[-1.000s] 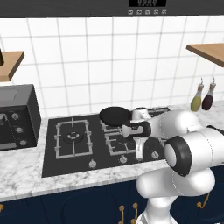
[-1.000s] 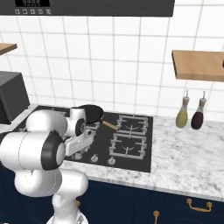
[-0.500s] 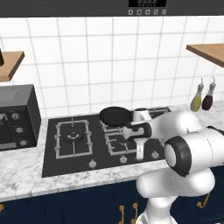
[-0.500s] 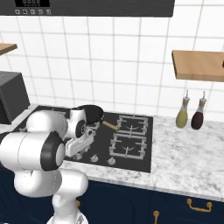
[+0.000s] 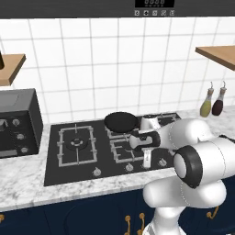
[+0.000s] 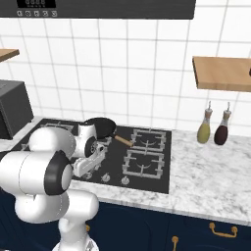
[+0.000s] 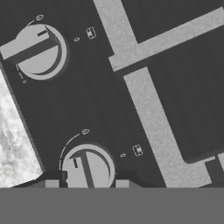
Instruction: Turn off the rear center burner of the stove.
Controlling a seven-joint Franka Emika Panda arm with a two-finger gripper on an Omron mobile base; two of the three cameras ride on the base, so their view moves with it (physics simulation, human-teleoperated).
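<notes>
**At the front edge of the stove, the gripper stands over a knob**

On the marble counter (image 5: 27, 181) we see the stove (image 5: 55, 172), a wide black glass cooktop with grey grates, set between a black microwave (image 5: 16, 121) at the left and two bottles (image 5: 212, 102) by the tiled wall at the right. Two wooden shelves hang on the wall, one on each side.

The white arm (image 5: 197, 160) reaches from the right of the left base view over the front part of the stove. In the right base view it covers the left half of the cooktop.

A dark pan (image 5: 121, 121) sits on the back of the stove, near its middle, and its wooden handle (image 6: 123, 141) points to the right. The rear center burner (image 6: 100, 128) lies under this pan, so we cannot see the burner itself or say if a flame burns there.

The gripper (image 5: 147, 160) points down at the row of small silver knobs along the front edge. In the hand view one knob (image 7: 87, 168) is just above the two fingertips (image 7: 51, 183), which stand on either side of it, and the jaws are spread apart. We cannot tell if the tips touch the knob. A second knob (image 7: 39, 49) is farther up in the same view, well apart from the first, with a strip of marble beside both.
</notes>
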